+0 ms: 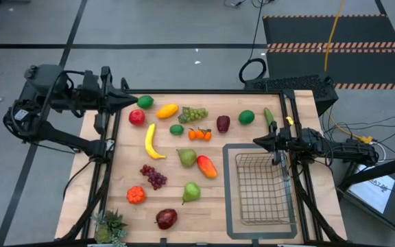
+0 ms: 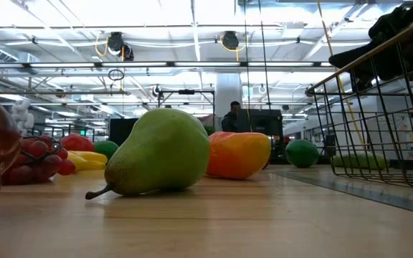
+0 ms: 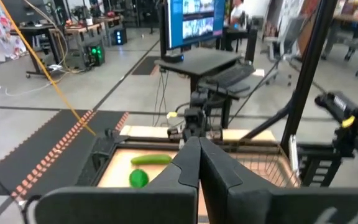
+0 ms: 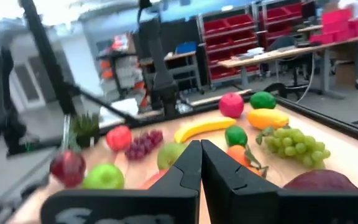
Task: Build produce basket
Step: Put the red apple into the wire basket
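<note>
The produce lies spread over the wooden table: a lime (image 1: pixel 145 101), a yellow mango (image 1: pixel 167 110), green grapes (image 1: pixel 194 114), a banana (image 1: pixel 151 141), pears (image 1: pixel 187 158), purple grapes (image 1: pixel 153 175) and a cucumber (image 1: pixel 269 116), among others. The dark wire basket (image 1: pixel 241 192) stands at the near right with nothing in it. My left gripper (image 1: pixel 132 101) hovers shut at the far left edge, beside the lime, raised above the table. My right gripper (image 1: pixel 256 142) is shut at the right edge, just beyond the basket's far end, pointing toward the produce (image 4: pixel 199 146).
A spiky potted plant (image 1: pixel 110 226) stands at the near left corner. The basket stands inside a flat grey outline (image 1: pixel 229 206). Black frame rails (image 1: pixel 101 178) run along both sides of the table. Bare wood lies between the produce and the near edge.
</note>
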